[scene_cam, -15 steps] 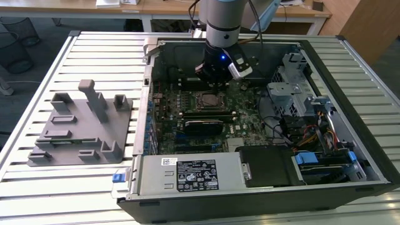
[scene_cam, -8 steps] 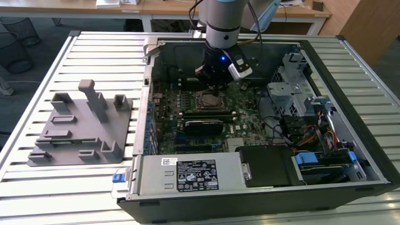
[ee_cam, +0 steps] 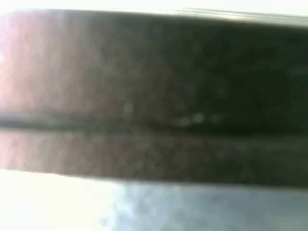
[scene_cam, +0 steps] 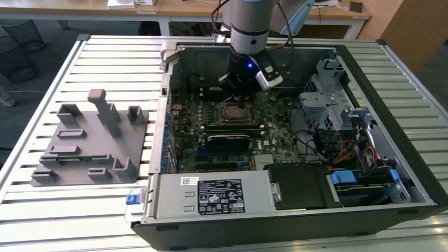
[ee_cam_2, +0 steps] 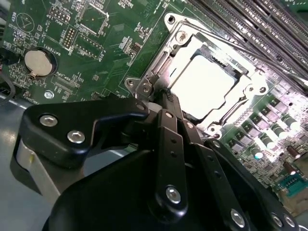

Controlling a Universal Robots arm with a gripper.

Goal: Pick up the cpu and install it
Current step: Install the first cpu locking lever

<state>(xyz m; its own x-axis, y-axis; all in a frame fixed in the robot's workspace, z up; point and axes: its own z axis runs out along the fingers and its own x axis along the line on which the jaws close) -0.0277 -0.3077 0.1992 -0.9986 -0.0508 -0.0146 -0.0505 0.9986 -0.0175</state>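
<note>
The cpu (ee_cam_2: 208, 83), a pale silver square, sits flat in the motherboard's socket frame (ee_cam_2: 172, 29), just below my end effector (scene_cam: 242, 101), which is shut.

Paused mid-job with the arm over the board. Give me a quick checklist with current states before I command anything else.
1. cpu lying in the socket frame: ok, in the second wrist view.
2. cpu flat and square: ok.
3. Pincer over the socket: ok, exterior view.
4. Pincer released from the cpu: ok.
5. Socket frame clamped down: cannot tell.
6. Grey tray outside the case, away from the arm: ok.
</note>
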